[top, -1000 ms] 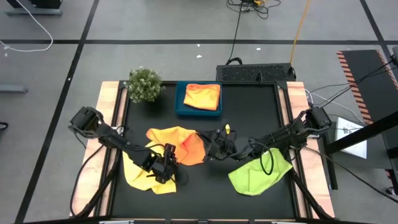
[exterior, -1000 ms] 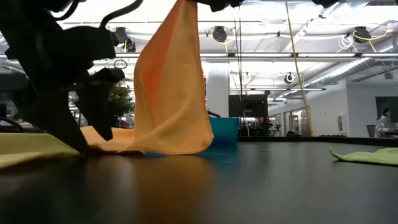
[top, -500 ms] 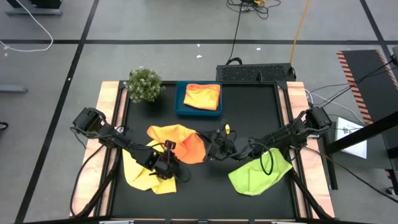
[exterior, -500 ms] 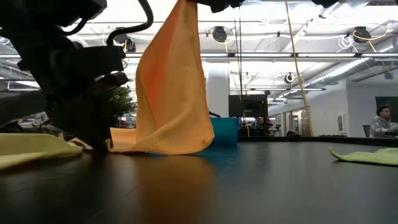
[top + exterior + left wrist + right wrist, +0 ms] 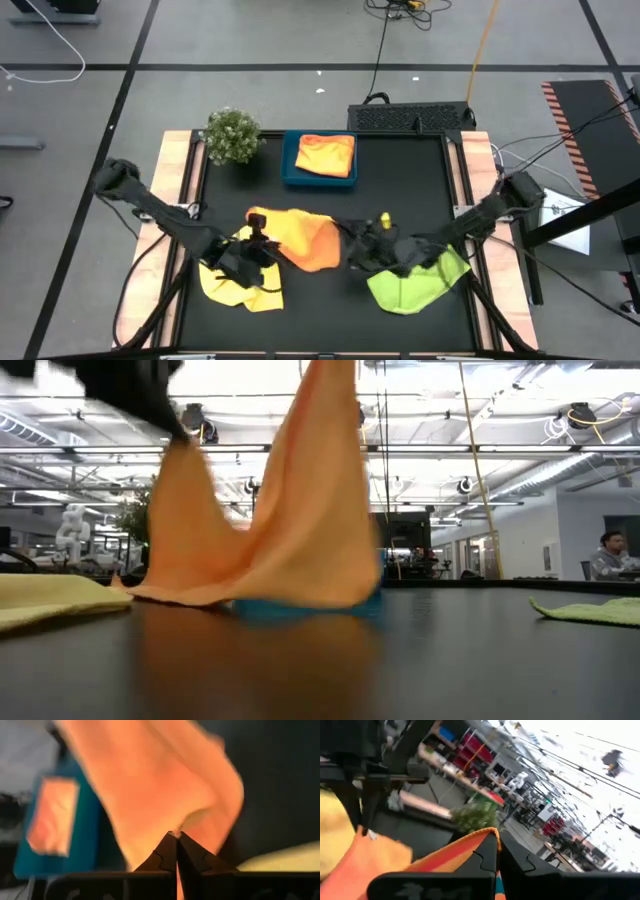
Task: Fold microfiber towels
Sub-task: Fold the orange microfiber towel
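High view: plant (image 5: 232, 135) beside tray (image 5: 318, 160)

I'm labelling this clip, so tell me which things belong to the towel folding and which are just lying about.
Job: orange towel held by left tool and right tool; yellow towel; lime green towel; folded towel.
Lying about: blue tray, small plant.

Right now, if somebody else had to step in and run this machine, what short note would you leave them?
Left hand: shut on one corner of the orange towel, lifted off the table.
Right hand: shut on the opposite corner, also raised, so the cloth hangs between the two.
Yellow towel: loose and rumpled under the left arm.
Lime green towel: unfolded under the right arm.
Blue tray: holds one folded towel.
Done: one towel folded and put away.
Left: fold the orange towel, then the yellow and the green.
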Tool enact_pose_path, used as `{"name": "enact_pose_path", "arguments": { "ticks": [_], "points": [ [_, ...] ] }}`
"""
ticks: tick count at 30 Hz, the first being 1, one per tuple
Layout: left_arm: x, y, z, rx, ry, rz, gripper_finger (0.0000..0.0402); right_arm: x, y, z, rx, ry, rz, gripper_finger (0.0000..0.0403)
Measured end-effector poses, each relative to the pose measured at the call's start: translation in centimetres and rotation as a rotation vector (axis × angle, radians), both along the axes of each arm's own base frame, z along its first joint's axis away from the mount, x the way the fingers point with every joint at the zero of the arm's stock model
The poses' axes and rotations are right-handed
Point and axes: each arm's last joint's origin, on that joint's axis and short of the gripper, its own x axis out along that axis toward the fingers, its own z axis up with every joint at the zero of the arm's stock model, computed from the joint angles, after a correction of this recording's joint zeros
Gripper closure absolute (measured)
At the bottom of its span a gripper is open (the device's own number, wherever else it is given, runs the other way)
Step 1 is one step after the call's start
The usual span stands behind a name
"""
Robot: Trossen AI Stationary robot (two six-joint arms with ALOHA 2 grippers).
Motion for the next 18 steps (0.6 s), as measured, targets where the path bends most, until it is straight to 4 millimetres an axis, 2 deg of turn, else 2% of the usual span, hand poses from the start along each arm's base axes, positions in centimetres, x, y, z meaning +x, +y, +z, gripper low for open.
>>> {"name": "enact_pose_path", "arguments": {
  "ticks": [4, 9, 13, 18],
  "points": [
    [-1.4, -0.1, 5.6, -0.072, -0.210, 0.004, 0.0400, -3.1, 1.6, 3.0, 0.067, -0.070, -0.030, 0.0403],
    [-3.4, -0.1, 10.4, -0.187, -0.378, -0.015, 0.0400, -6.7, 3.2, 5.3, 0.176, -0.129, -0.015, 0.0403],
    [-4.7, -0.3, 11.8, -0.228, -0.453, -0.013, 0.0401, -8.3, 4.2, 5.2, 0.237, -0.120, 0.041, 0.0403],
    [-5.6, 0.5, 10.9, -0.202, -0.412, 0.106, 0.0401, -8.4, 4.1, 3.1, 0.281, -0.057, 0.038, 0.0403]
  ]
}}
